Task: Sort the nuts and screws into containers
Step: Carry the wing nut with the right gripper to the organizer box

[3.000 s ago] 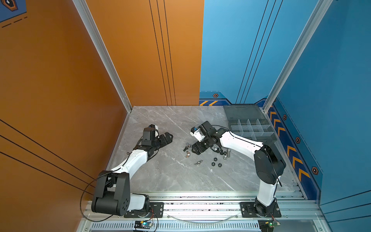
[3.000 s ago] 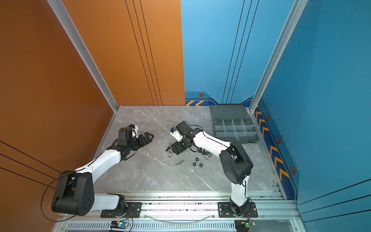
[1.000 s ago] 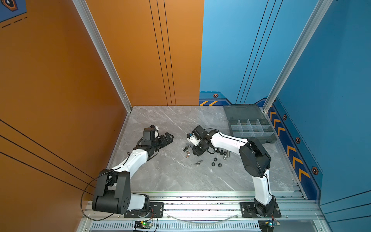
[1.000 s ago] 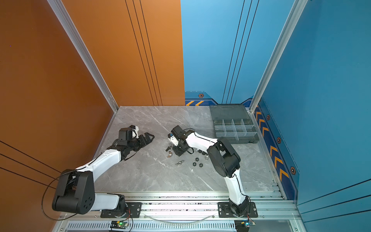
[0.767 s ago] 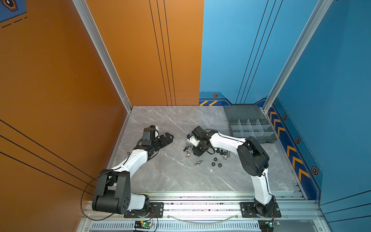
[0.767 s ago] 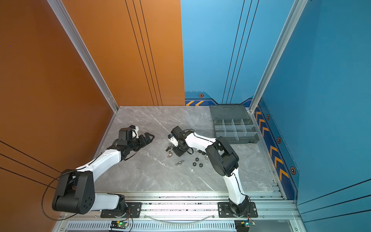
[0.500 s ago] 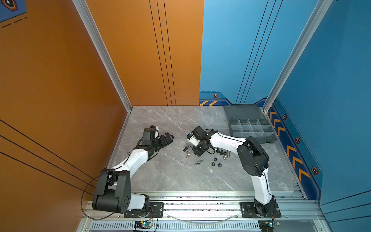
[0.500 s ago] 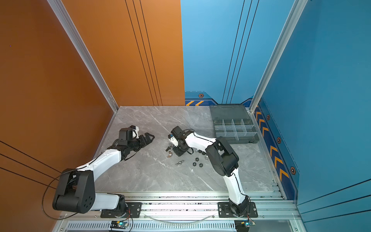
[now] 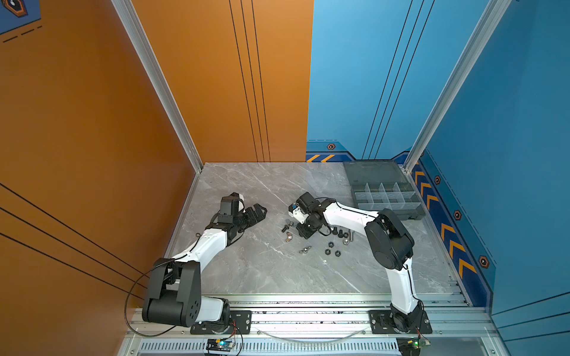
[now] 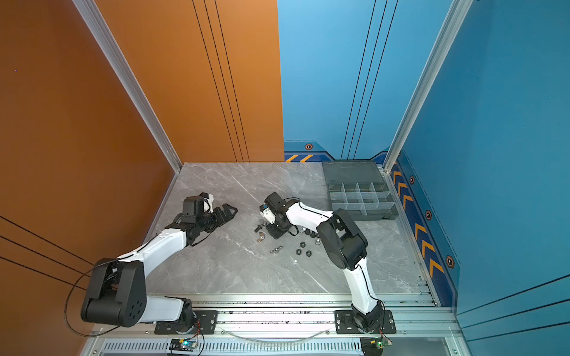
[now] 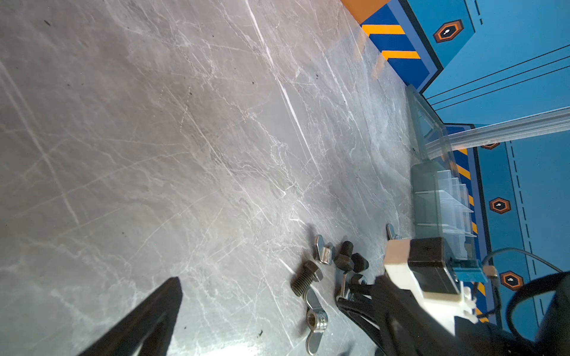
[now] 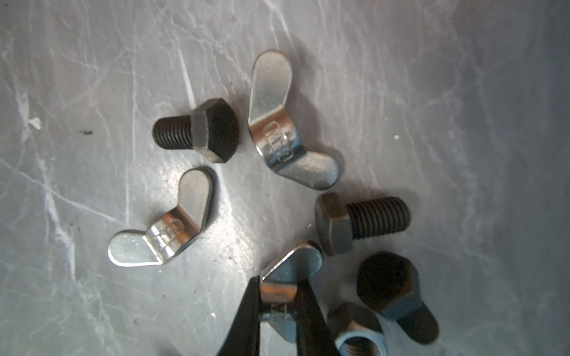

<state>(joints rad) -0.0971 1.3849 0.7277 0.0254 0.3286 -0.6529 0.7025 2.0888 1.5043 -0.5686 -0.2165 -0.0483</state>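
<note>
The right gripper (image 12: 277,303) pinches a silver wing nut (image 12: 296,262) by its middle, low over the grey tabletop (image 9: 262,271). Around it, near the centre, lie more wing nuts (image 12: 285,123), black screws (image 12: 200,131) and black hex nuts (image 9: 330,244). The left gripper (image 9: 257,212) hangs wide open to the left of this pile. The organizer box (image 9: 398,212) sits at the far right with its lid open, well apart from the pile.

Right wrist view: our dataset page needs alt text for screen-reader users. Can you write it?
The right gripper's black fingers pinch a silver wing nut lying on the grey marble table. Around it lie two more wing nuts, three black hex bolts and one silver hex nut.
</note>
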